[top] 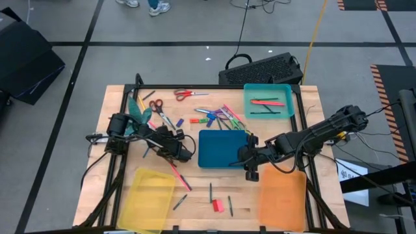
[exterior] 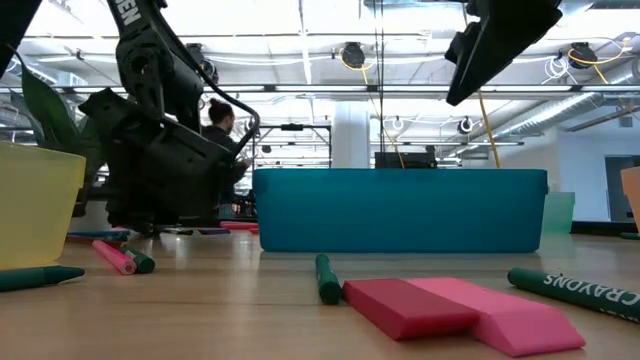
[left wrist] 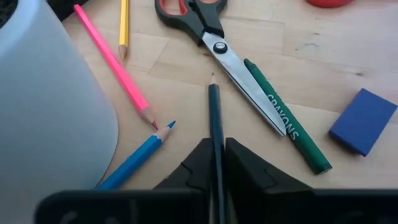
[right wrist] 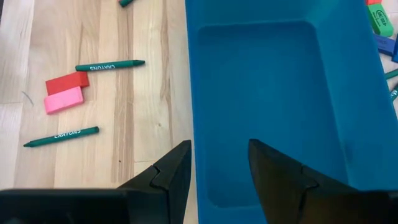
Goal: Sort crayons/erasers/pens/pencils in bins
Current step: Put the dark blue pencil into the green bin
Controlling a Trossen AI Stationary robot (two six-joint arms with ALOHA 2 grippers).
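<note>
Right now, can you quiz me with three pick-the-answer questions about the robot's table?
1. Where do the red eraser and pink eraser lie?
A in the yellow bin
B side by side on the table
C in the teal bin

2. What colour is the bin under the right gripper?
A blue
B orange
C yellow

3. What is the left gripper doing?
A hanging open
B pinching a dark pencil
C holding scissors

Answers: 1 B, they touch on bare wood. 2 A, blue tray below open fingers. 3 B, fingers shut on it.
</note>
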